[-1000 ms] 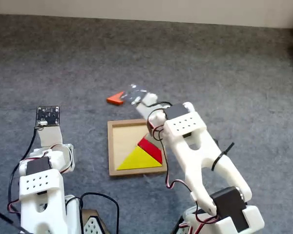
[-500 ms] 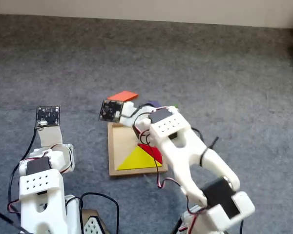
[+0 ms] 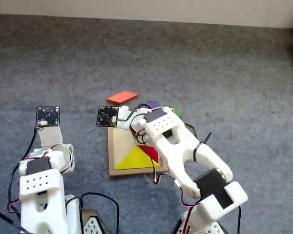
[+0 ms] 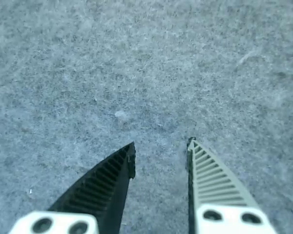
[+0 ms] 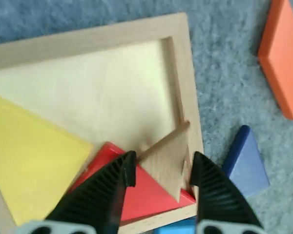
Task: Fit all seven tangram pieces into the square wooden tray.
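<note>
At the left of the grey table (image 3: 224, 73), the left gripper (image 4: 161, 142) hangs over the bare surface with its fingers spread apart. Near the middle lies the square wooden tray (image 3: 110, 156), holding a yellow triangle (image 3: 132, 158) and a red triangle (image 5: 146, 190) that touch edge to edge. Over the tray corner beside the red one, the right gripper (image 5: 162, 161) opens around a tilted wood-coloured triangle (image 5: 166, 161). Just beyond the tray's far edge lie an orange piece (image 3: 122, 97), a blue piece (image 5: 246, 163) and, rightmost, a green piece (image 3: 176, 111).
</note>
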Motion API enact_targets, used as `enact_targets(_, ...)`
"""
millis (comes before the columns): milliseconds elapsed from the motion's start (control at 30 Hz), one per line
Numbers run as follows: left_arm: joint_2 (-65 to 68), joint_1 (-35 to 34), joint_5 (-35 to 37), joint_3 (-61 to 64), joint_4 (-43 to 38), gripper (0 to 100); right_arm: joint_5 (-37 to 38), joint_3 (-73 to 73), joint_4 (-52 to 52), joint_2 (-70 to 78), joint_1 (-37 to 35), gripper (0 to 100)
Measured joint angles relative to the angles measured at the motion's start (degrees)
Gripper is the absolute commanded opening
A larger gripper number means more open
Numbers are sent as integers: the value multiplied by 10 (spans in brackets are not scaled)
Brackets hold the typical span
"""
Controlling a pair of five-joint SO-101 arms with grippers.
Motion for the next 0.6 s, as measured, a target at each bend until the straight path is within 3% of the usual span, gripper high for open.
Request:
enact_targets(267, 0, 0, 0, 0, -2, 190, 0, 1, 30, -13, 0, 206)
enact_targets(367, 0, 0, 0, 0, -2, 190, -2, 1, 48, -49, 1, 100)
enact_targets(467, 0, 0, 0, 0, -8, 190, -53, 1, 50, -81, 1, 0)
enact_targets(600, 0, 0, 0, 0, -13, 190, -147, 1, 50, -90, 1, 15)
